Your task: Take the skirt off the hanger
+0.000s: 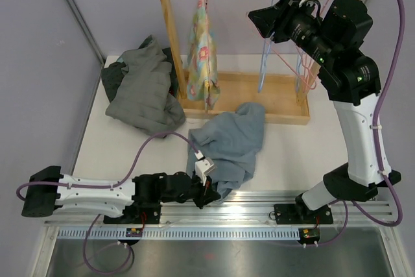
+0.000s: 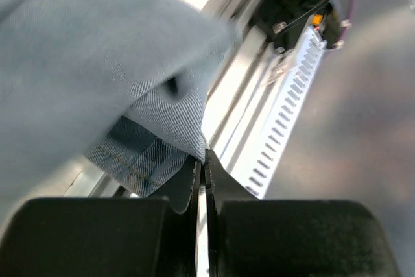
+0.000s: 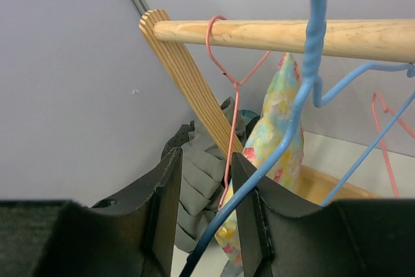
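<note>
A blue-grey denim skirt [image 1: 227,141] lies crumpled on the table in front of the wooden rack [image 1: 259,98], off any hanger. My left gripper [image 1: 211,191] lies low at the skirt's near edge, shut on its hem [image 2: 155,154]; its jaws [image 2: 204,160] are nearly closed, with the hem's corner pinched at the tips. My right gripper [image 1: 255,21] is up at the rack's rod [image 3: 259,30], closed on the blue hanger. The bare blue hanger [image 3: 292,121] reaches up past the rod, and its wire runs down between the gripping fingers [image 3: 204,167]. The hanger also shows in the top view [image 1: 264,56].
A floral garment [image 1: 201,50] hangs on a pink hanger [image 3: 230,95] at the rod's left. More pink hangers [image 1: 305,72] hang at the right. A pile of grey clothes [image 1: 139,92] lies left of the rack. A metal rail [image 1: 259,202] runs along the near edge.
</note>
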{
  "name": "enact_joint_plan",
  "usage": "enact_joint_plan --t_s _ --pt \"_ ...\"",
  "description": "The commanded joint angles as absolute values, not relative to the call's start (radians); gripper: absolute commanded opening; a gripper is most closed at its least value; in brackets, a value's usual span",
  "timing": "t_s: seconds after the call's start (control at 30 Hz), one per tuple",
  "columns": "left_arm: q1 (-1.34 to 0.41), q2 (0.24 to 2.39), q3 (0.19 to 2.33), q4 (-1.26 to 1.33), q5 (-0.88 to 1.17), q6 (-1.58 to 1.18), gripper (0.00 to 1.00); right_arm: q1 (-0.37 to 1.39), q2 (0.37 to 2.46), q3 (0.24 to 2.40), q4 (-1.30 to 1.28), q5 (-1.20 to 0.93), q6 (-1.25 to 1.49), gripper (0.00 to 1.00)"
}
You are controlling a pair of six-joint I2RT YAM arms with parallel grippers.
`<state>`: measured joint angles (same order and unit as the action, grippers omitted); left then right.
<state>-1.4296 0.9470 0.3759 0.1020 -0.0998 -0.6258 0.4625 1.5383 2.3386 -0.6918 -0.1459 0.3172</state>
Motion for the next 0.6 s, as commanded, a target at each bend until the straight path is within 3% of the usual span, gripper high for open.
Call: enact_joint_plan --t_s 0.0,0.3,0.57 --pt "-1.466 0.887 0.509 0.072 -0.172 -0.614 0.0 0.46 1.546 2.316 -0.531 -0.176 0.327 0.0" --pt "-1.56 0.873 0.586 0.003 -0.247 -0.61 0.0 0.43 1.741 2.465 -0.514 -0.261 0.366 0.0" --pt "-1.575 0.873 0.56 0.003 -0.261 -0.632 0.0 0.353 1.786 2.381 -0.402 -0.354 0.465 0.0"
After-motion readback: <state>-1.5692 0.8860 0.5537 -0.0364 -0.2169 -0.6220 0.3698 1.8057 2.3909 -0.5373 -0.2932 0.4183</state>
